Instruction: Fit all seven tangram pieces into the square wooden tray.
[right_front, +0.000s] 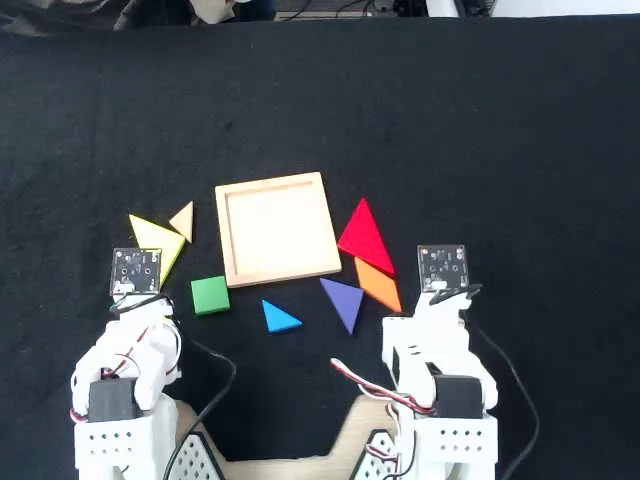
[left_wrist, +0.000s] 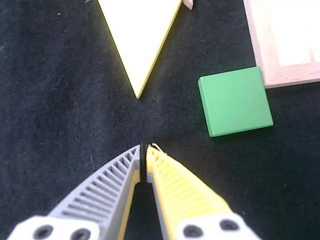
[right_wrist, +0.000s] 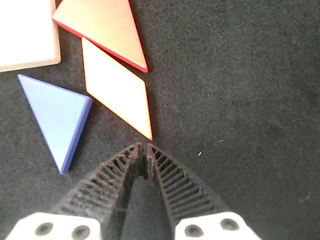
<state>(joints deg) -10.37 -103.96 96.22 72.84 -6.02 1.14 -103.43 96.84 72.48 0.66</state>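
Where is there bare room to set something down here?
Bare: black cloth beyond the wooden tray, and inside it. Crowded: yellow triangle, green square left of it; red triangle, orange parallelogram right; blue triangle, purple triangle on its near side.

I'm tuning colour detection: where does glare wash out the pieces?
Left wrist view: the yellow triangle and wooden tray glare nearly white, while the green square reads vivid. Right wrist view: the orange parallelogram looks pale. High view: pieces evenly lit.
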